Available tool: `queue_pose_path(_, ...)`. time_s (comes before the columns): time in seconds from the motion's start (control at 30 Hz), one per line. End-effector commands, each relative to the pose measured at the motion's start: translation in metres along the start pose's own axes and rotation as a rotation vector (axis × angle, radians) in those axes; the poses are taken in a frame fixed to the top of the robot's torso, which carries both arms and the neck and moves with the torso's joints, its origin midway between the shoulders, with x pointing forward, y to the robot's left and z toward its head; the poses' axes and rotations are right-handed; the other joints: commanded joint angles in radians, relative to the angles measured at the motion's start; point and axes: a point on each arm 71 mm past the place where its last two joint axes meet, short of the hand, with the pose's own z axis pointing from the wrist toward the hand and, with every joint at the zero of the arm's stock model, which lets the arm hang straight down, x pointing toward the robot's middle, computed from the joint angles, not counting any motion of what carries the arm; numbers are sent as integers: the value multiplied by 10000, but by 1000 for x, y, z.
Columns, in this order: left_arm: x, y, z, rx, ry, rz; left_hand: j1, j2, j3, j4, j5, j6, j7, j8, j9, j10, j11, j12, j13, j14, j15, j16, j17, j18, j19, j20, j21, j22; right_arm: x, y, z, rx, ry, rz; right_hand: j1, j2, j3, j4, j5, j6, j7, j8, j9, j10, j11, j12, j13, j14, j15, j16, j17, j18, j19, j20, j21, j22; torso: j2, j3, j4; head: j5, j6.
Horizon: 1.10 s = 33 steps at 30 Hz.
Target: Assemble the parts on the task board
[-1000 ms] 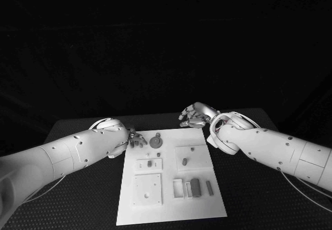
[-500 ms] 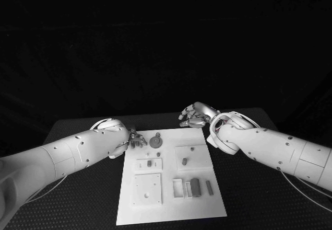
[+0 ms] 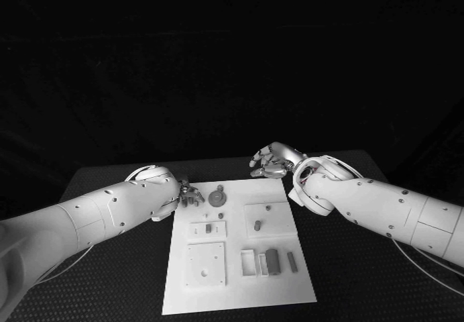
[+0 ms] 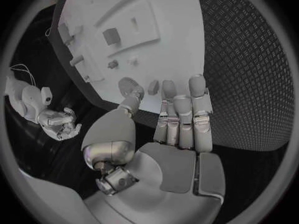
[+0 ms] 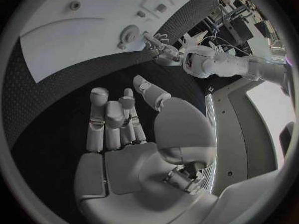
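Left hand fingers apart, empty, at board's upper left edge beside round part. Right hand loosely spread, empty, above counter.

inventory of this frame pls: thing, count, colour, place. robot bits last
table: 1, black, textured, under everything
task board: 1, white plate, middle of table
raised blocks: several, white, on the board
round part: 1, grey, far end of board, by the left hand
small parts: several, grey, on or in the blocks; exact count unclear
left hand: 1, silver, at board's far left corner, holds nothing
right hand: 1, silver, above table past board's far edge, fingers apart, holds nothing
arms: 2, white
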Motion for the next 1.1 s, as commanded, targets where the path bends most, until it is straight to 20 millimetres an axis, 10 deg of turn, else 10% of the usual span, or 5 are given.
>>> queue_pose_path(0.03, 2, -3, 0, 129, 146, 115, 10, 140, -25, -68, -24, 95, -25, 19, -1, 29, -30, 47, -18, 35, -63, 62, -20, 332, 94, -26, -28, 148, 1, 2, 0, -99, 66, -45, -55, -8, -5, 43, -45, 15, 65, -37, 14, -45, 19, 56, -16, -70, 11, -43, -14, 298, 31, -15, -2, 172, 3, 0, -1, -12, -3)
queue_pose_path(0.47, 2, -1, 1, 137, 146, 70, 474, 22, 707, 272, -45, 225, -52, 32, 5, 94, -55, 64, -78, 69, -87, 126, -100, 300, 183, -53, -20, 183, 0, 1, 0, -74, 64, -53, -58, -11, -3, 42, -45, 17, 65, -37, 16, -45, 19, 57, -16, -70, 12, -42, -14, 298, 32, -16, -2, 172, -8, 5, 6, -37, -54)
queue_pose_path(1.1, 0, 0, 1, 208, -73, -655, 1782, 695, 1668, -14, -43, 583, -169, 231, 123, 341, -161, 150, -120, 242, -186, 284, -142, 277, 376, -119, 136, 220, 0, 0, 0, -52, 62, -57, -72, -12, -4, 48, -46, 18, 66, -38, 18, -45, 20, 58, -17, -70, 12, -42, -14, 298, 33, -15, -2, 172, -8, 3, 4, -45, -71)
